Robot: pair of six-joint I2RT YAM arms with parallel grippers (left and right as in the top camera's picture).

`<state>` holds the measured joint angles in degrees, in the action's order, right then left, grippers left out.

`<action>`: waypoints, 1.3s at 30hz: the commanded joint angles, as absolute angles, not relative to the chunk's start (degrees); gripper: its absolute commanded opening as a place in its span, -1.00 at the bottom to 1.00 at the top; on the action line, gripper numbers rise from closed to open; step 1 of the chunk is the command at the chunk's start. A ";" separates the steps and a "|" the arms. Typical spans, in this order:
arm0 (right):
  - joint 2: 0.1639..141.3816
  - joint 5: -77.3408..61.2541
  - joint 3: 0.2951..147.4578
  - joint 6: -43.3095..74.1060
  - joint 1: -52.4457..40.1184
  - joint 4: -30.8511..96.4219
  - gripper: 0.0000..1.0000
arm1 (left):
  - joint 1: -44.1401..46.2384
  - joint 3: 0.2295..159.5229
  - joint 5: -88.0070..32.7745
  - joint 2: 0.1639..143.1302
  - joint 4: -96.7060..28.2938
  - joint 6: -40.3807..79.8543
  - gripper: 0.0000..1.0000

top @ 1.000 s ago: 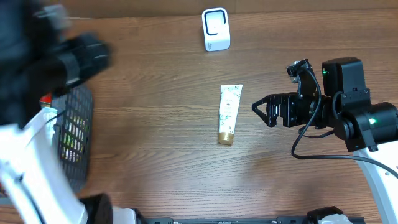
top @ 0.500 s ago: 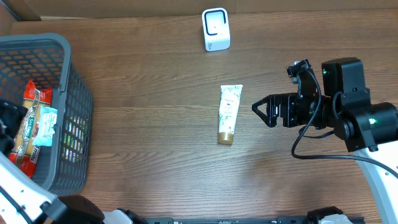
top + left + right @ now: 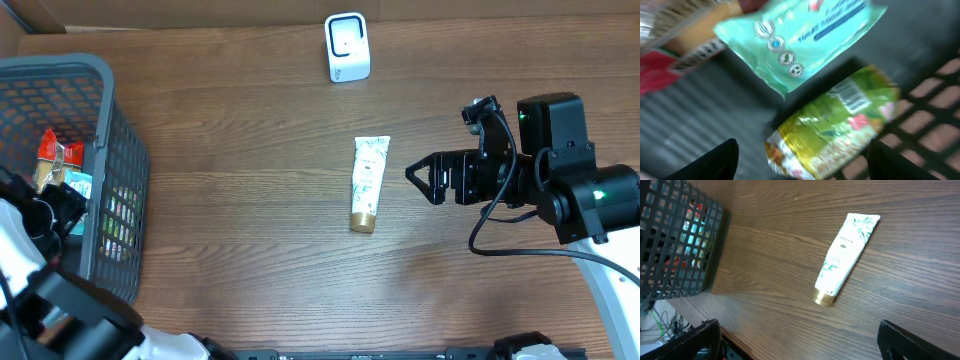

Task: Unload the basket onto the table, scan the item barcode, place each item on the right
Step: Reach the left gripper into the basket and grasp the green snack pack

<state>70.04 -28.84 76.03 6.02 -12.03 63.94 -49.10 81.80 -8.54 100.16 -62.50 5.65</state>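
In the left wrist view, a green and yellow snack packet (image 3: 840, 125) with a barcode label (image 3: 852, 97) lies on the floor of the grey basket (image 3: 125, 215). A teal packet (image 3: 800, 40) lies just beyond it. My left gripper (image 3: 802, 160) is open, down inside the basket, with one finger on each side of the green packet. The left fingertip (image 3: 720, 160) stands apart from the packet. A white tube with a gold cap (image 3: 368, 182) lies mid-table. My right gripper (image 3: 420, 178) hovers open to the right of the tube, with nothing between its fingers. The white scanner (image 3: 347, 47) stands at the far edge.
A red packet (image 3: 55, 150) also lies in the basket, whose mesh walls stand close around my left gripper. The right wrist view shows the tube (image 3: 845, 255), the basket (image 3: 675, 235) and the table's near edge (image 3: 735, 330).
My left arm has dropped from above the basket down into it, and its jaws have narrowed a little. The right arm, tube and scanner have not moved.
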 commanded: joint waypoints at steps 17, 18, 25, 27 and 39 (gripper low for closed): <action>73.49 -27.46 77.17 6.00 -12.21 63.72 1.00 | -44.69 79.50 -14.44 113.40 -57.06 -8.69 0.45; 73.67 -27.46 77.17 6.02 -12.21 63.75 1.00 | -44.36 79.13 -14.44 113.75 -56.64 -8.82 0.43; 73.71 -27.46 77.17 6.02 -12.21 63.72 1.00 | -43.51 78.37 -14.41 114.48 -55.59 -8.84 -0.16; 73.71 -27.49 77.17 6.02 -12.21 63.72 1.00 | -43.48 78.37 -14.44 114.48 -55.59 -8.84 -0.53; 73.71 -28.56 77.17 6.02 -12.21 63.90 1.00 | -43.57 85.95 -16.58 114.41 -62.81 -8.86 -0.69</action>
<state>73.78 -28.12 76.03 5.98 -12.03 64.03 -44.23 82.65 -14.55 112.49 -59.46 -8.12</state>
